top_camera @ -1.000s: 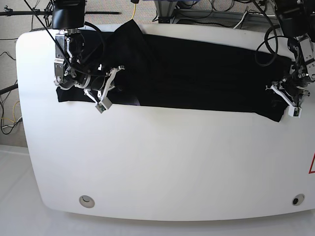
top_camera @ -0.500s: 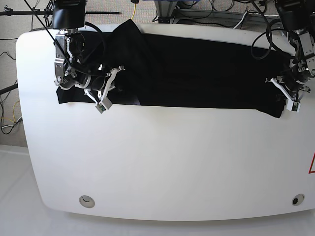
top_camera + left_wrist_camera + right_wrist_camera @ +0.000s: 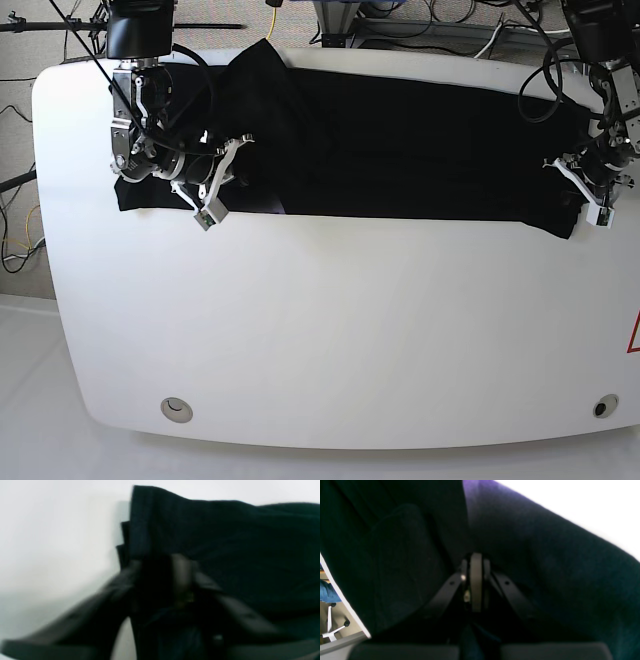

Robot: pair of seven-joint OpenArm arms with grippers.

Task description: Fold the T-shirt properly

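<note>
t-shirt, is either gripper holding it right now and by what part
The right gripper is shut on the T-shirt at its end toward the base view's left. The left gripper sits at the opposite end; too blurred to tell whether it grips.

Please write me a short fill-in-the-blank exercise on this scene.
1. The T-shirt is ____ in colour.
2. The table under it is ____.
3. The right gripper is at the shirt's ____ end in the base view.
4. The shirt lies along the table's ____ edge.

Missing words: black; white; left; far
</note>
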